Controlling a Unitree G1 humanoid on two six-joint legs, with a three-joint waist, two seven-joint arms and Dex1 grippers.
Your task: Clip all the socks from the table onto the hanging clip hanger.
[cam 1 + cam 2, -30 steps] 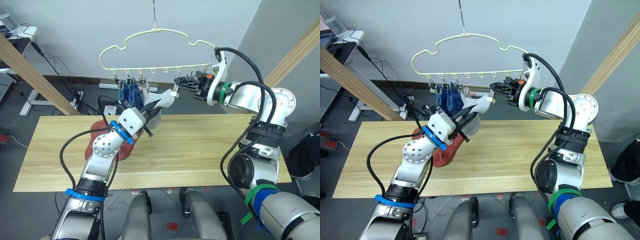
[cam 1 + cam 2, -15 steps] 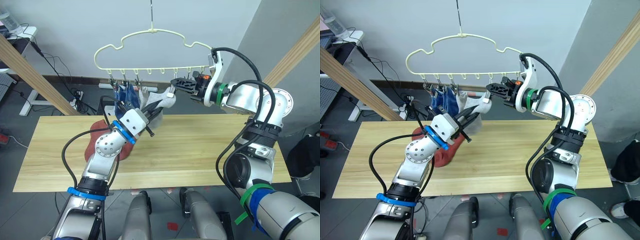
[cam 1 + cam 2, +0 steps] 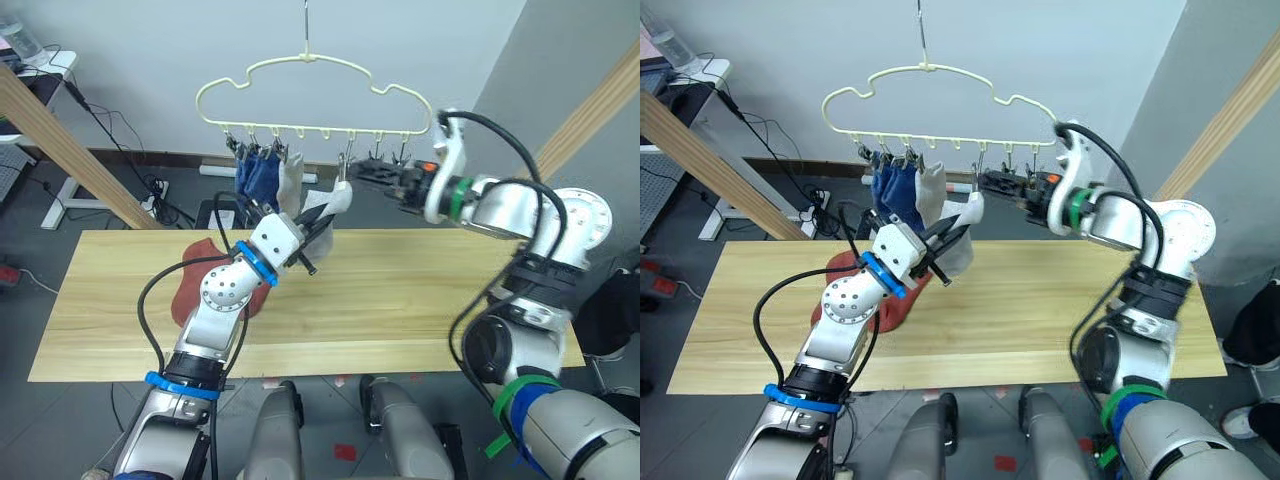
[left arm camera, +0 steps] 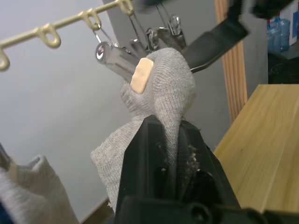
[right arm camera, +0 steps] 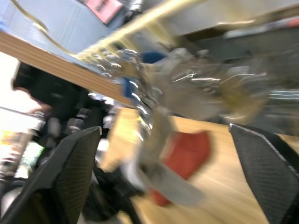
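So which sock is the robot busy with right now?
Look under the pale yellow clip hanger. Just right of the hung blue socks and a clipped grey sock, the left gripper pinches another grey sock: the one with a tan patch.

Pale grey wall point(image 3: 150, 50), dark floor point(image 3: 60, 215) with cables point(image 3: 150, 190), slanting wooden beams point(image 3: 70, 150)

Left tool point(image 3: 322, 218) raised, clamped shut; right tool point(image 3: 362, 174) raised, fingers spread apart.

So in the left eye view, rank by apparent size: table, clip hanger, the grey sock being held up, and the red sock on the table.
1. table
2. clip hanger
3. red sock and held grey sock: look alike, both partly hidden by the left arm, so unranked.
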